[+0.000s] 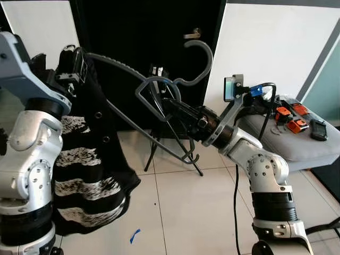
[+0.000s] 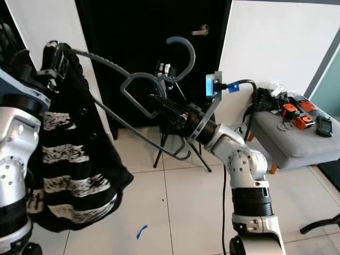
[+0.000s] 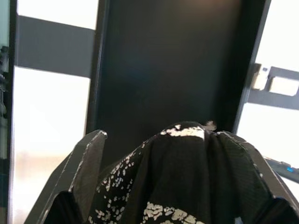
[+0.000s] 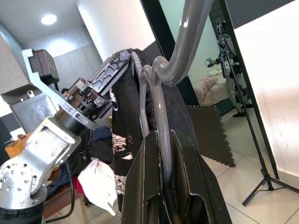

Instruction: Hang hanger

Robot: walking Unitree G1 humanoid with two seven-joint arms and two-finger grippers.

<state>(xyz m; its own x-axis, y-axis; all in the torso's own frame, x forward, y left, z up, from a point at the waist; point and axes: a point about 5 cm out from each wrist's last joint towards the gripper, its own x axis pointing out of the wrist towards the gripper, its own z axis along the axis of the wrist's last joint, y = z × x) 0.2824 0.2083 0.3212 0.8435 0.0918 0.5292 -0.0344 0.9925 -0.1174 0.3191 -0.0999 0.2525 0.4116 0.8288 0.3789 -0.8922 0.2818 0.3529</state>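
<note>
Pinching the grey hanger near its neck, the right gripper holds its hook upward before the dark door, while the left gripper is open around the garment-draped far end

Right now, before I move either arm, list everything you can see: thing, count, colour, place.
grey plastic hanger: one, grey, held up before the door, hook up
black-and-white patterned garment: one, draped on the hanger's left end
black door: one, straight ahead, metal handle
black tripod stand: one, by the door
grey cushioned bench: one, to the right
orange-and-black tools: several, on the bench
blue tape scrap: one, on the floor tiles
left gripper: on the garment-covered hanger end
right gripper: shut on the hanger below its hook
</note>
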